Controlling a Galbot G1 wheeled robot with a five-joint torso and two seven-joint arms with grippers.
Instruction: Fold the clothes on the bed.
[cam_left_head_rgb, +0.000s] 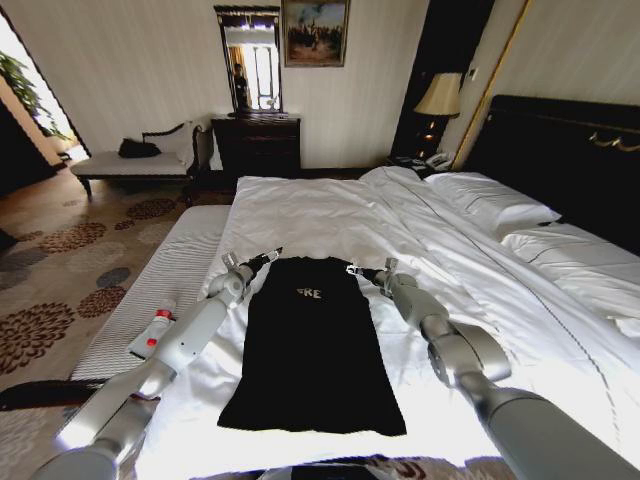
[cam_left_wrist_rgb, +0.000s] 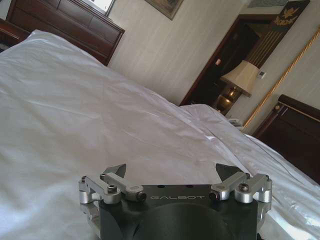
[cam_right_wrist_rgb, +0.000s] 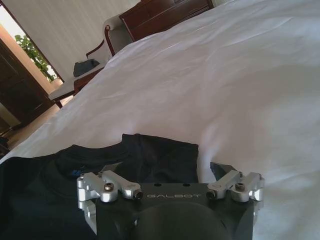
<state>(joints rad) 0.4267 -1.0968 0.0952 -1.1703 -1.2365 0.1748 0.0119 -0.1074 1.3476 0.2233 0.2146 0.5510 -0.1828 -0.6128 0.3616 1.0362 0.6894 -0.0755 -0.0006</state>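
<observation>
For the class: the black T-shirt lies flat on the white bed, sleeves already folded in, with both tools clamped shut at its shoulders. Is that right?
Not quite. The T-shirt does lie flat on the bed with sleeves folded in, but the tools are open: the wrist views show the fingers of the left tool and right tool spread wide apart, holding nothing.

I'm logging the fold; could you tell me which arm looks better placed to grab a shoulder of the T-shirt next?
Probably the right gripper: open, with the black T-shirt at its fingertips. The left gripper faces bare duvet.
</observation>
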